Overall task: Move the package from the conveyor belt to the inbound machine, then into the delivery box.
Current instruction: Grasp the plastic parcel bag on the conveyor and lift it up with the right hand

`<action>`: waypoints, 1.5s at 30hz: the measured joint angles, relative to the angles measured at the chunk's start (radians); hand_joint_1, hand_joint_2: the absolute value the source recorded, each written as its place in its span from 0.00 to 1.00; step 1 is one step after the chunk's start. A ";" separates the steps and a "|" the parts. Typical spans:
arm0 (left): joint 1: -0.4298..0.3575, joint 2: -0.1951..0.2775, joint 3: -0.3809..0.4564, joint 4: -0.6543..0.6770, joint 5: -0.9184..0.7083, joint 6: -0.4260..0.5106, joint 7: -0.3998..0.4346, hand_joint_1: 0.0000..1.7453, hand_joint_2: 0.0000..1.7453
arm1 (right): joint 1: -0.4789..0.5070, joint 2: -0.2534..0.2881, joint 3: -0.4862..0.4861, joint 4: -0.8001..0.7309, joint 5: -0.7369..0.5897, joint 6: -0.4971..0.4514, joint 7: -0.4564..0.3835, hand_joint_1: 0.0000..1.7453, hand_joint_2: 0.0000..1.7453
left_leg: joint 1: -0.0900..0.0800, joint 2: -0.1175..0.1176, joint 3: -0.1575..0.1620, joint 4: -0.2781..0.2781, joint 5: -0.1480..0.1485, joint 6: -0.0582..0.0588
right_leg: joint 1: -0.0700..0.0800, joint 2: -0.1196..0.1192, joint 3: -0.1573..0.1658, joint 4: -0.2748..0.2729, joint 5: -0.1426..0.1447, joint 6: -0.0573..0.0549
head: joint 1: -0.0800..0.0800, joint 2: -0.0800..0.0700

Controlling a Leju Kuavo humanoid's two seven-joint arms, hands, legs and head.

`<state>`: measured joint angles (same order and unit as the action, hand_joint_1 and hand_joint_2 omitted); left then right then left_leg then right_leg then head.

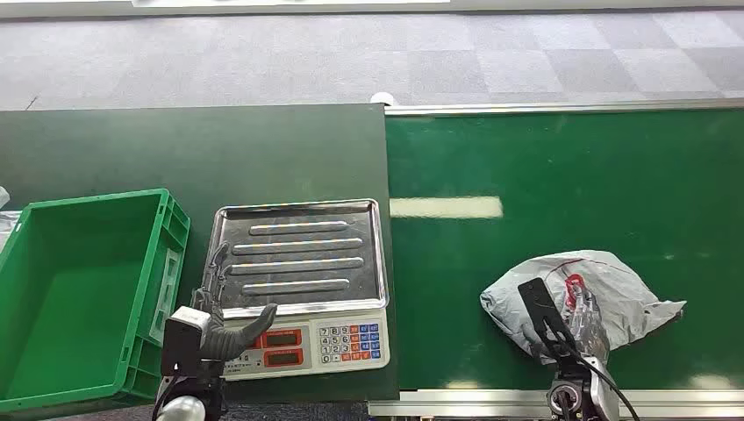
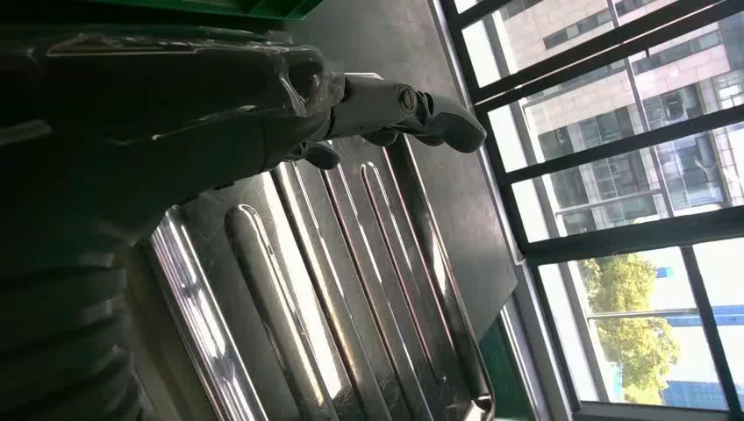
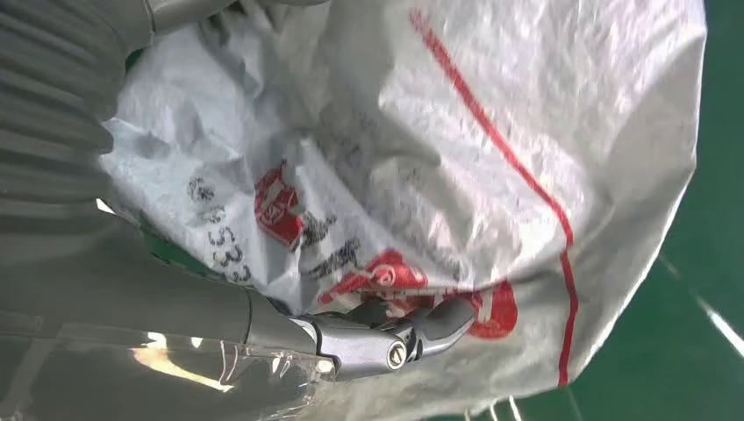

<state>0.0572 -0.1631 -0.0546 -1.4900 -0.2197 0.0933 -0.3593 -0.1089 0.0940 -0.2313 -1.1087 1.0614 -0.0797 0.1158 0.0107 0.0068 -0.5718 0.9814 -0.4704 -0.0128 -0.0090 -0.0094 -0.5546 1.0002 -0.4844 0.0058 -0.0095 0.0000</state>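
Grey poly mailer package (image 1: pixel 579 294) lies on the green conveyor belt (image 1: pixel 561 175), near its front edge. Your right hand (image 1: pixel 586 326) is on it; in the right wrist view the fingers (image 3: pixel 430 323) press into the crinkled plastic, though whether the grasp is closed I cannot tell. Step in hand, as I judge it: the pickup. Left hand (image 1: pixel 230 331) hovers at the scale (image 1: pixel 303 281) front, fingers spread, holding nothing. Next you need a firm grip, then a lift across to the steel pan. Green crate (image 1: pixel 158 263) waits beside the scale.
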 joint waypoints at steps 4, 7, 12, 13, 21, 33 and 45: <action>-0.006 0.000 0.000 0.006 0.000 0.000 0.002 0.00 1.00 | -0.011 -0.007 0.026 0.033 -0.044 0.051 -0.024 0.00 1.00 | 0.000 0.001 0.001 0.000 0.000 0.000 | 0.000 0.000 0.000 0.000 0.000 0.000 | 0.000 0.000; -0.013 0.000 0.000 0.015 0.000 0.001 0.004 0.00 1.00 | -0.026 -0.018 0.054 0.070 -0.087 0.096 -0.060 0.00 1.00 | 0.000 0.003 0.002 0.000 0.000 0.000 | 0.000 0.003 0.001 0.000 0.000 0.000 | 0.000 0.000; -0.029 0.001 -0.001 0.033 0.000 0.007 0.005 0.00 1.00 | -0.056 -0.039 0.103 0.134 -0.105 0.134 -0.071 0.48 1.00 | 0.000 0.007 0.006 0.000 0.000 0.000 | 0.000 0.006 0.004 0.000 0.001 -0.001 | 0.000 0.000; -0.032 0.001 -0.001 0.037 0.000 0.009 0.005 0.00 1.00 | -0.062 -0.044 0.113 0.146 -0.107 0.138 -0.071 0.73 1.00 | 0.000 0.008 0.008 0.000 -0.001 0.000 | 0.000 0.006 0.005 0.000 0.001 -0.001 | 0.000 0.000; -0.040 0.001 -0.002 0.047 0.015 0.023 -0.003 0.00 1.00 | -0.097 -0.076 0.163 0.199 -0.125 0.142 -0.079 1.00 1.00 | 0.000 0.011 0.016 0.000 -0.001 0.000 | 0.000 0.009 0.013 0.000 0.001 -0.001 | 0.000 0.000; -0.038 0.000 -0.002 0.046 0.017 0.026 -0.007 0.00 1.00 | -0.115 -0.089 0.185 0.217 -0.169 0.138 -0.100 1.00 1.00 | 0.001 0.011 0.018 0.000 -0.001 0.000 | 0.000 0.009 0.015 0.000 0.001 -0.001 | 0.000 0.000; 0.002 -0.001 0.000 -0.013 0.069 0.063 -0.108 0.00 1.00 | -0.091 -0.084 0.170 0.192 -0.236 0.023 -0.185 1.00 1.00 | 0.000 0.008 0.015 0.000 -0.001 0.000 | 0.000 0.008 0.013 0.000 0.001 -0.001 | 0.000 0.000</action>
<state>0.0587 -0.1643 -0.0546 -1.5035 -0.1511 0.1560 -0.4675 -0.1995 0.0099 -0.0617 -0.9163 0.8253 -0.0563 -0.0692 0.0111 0.0144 -0.5566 0.9811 -0.4711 -0.0126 -0.0089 -0.0012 -0.5415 0.9998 -0.4832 0.0047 -0.0095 0.0000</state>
